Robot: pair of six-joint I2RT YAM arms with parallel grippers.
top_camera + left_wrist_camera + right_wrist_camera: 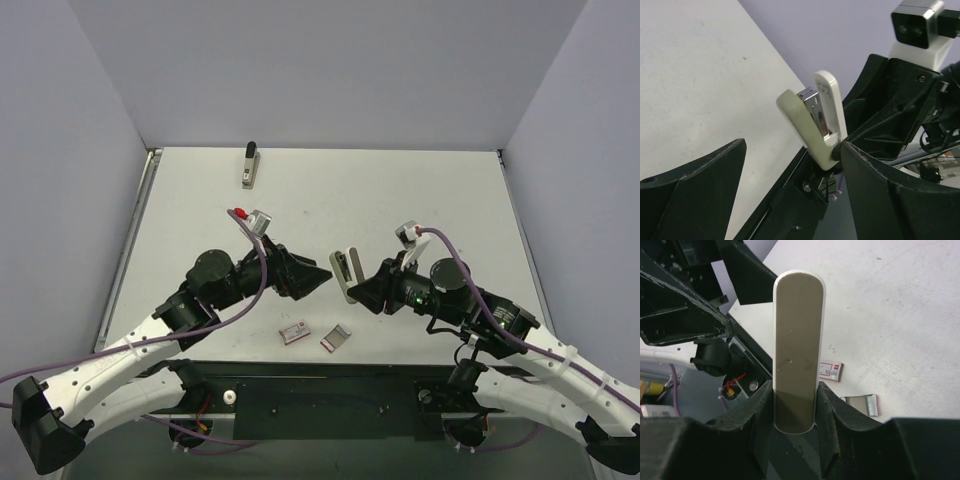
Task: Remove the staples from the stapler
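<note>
Whether staples sit in the metal channel of the stapler (812, 127) cannot be made out. Its lower end is buried in the right gripper (795, 410), which is clamped on it above the near middle of the table (400, 190); the stapler is hinged open. The left gripper (318, 277), jaws wide and empty, faces it from the left, apart. Nearer lie a red-and-white box (294, 332) and a grey box (336, 339), contents unreadable. A black-ended bar (250, 165) lies far left.

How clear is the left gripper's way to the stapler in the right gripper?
Likely clear: the left gripper, open, points straight at the stapler, which the right gripper holds up, hinged open toward it. Nothing sits between them.
</note>
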